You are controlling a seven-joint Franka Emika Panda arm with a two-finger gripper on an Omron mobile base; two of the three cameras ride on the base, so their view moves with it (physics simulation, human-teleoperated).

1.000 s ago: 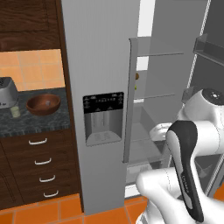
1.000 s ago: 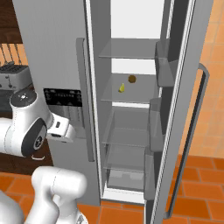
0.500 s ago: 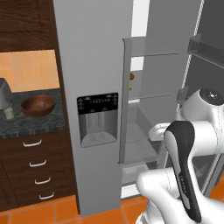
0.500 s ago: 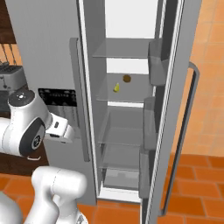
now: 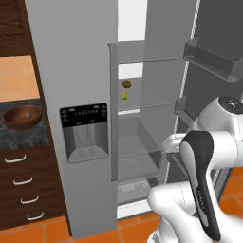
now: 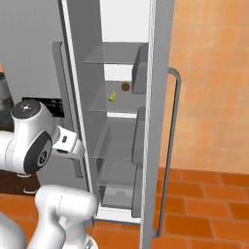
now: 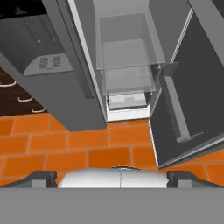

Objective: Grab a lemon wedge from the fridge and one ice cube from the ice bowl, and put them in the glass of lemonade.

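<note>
Meanwhile, the robot is facing the open fridge [image 5: 85, 71], its hand hanging low over the orange floor tiles [image 7: 65, 148]. In the hand view the two dark fingertips are showing at the bottom corners, set wide apart with nothing between them, so the gripper [image 7: 112, 179] is released and empty.

Nearest ahead of the gripper is the foot of the fridge, where a pale bottom drawer [image 7: 127, 99] is sitting under clear shelves. To one side of the gripper the open door [image 7: 192, 100] is swinging out, its inner bin rails showing.

Higher and deeper than the gripper, on a middle shelf, the lemon wedge [image 5: 124, 95] is lying just below a small brown round item [image 5: 126, 84]; the right base view shows the wedge [image 6: 113, 96] beside that same item [image 6: 125, 87].

Farthest off, away on the counter past the closed door, is the wooden bowl [image 5: 22, 116].

Judging from this, the risk is in the reach: the wedge is tiny and close to the brown item, so a loose aim could nudge it back or pick the wrong thing, and the arm could clip a shelf edge or the door.
</note>
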